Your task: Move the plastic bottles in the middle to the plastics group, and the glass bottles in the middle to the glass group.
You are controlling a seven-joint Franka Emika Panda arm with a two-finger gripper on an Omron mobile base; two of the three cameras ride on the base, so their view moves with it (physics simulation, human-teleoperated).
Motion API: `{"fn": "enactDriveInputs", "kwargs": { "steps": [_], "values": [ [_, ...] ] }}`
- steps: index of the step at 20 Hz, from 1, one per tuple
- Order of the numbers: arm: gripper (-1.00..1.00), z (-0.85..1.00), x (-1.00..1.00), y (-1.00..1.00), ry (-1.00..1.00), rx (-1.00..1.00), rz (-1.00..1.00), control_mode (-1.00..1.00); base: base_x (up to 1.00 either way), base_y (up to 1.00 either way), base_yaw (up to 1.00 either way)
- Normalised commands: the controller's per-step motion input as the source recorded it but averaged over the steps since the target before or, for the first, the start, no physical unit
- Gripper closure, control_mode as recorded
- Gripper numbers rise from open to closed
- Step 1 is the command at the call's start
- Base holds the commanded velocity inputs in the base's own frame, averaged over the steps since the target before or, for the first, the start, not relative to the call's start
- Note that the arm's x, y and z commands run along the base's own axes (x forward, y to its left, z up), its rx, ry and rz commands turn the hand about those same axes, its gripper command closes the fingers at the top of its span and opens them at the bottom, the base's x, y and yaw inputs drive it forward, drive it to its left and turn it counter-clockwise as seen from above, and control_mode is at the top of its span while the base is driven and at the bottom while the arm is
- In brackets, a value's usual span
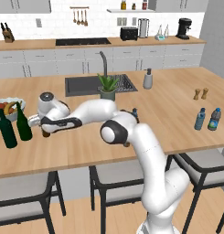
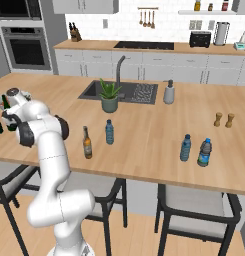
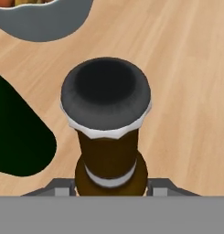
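My gripper is shut on the dark brown beer bottle, whose dark cap and neck fill the hand view; its base is at the counter just right of the two tall green wine bottles. One wine bottle is close on the left in the hand view. The paler amber beer bottle and the small light-blue plastic bottle stand mid-counter. The two blue water bottles stand far right.
A fruit bowl sits just behind the wine bottles. A potted plant, the sink and a soap dispenser lie further back. Salt and pepper shakers stand at right. Stools line the counter's front edge.
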Motion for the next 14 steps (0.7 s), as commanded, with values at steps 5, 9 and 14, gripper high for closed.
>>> {"fn": "enactDriveInputs", "kwargs": {
  "steps": [5, 9, 14],
  "values": [
    [1.0, -0.2, 0.0, 0.0, -0.02, 0.0, 0.0, -1.0, 0.0, 0.0, 0.0],
    [1.0, 0.0, 0.0, -0.02, 0.0, 0.0, 0.0, -1.0, 0.0, 0.0, 0.0],
    [1.0, 0.0, 0.0, 0.0, 0.0, 0.0, 0.0, -1.0, 0.0, 0.0, 0.0]
  ]
}}
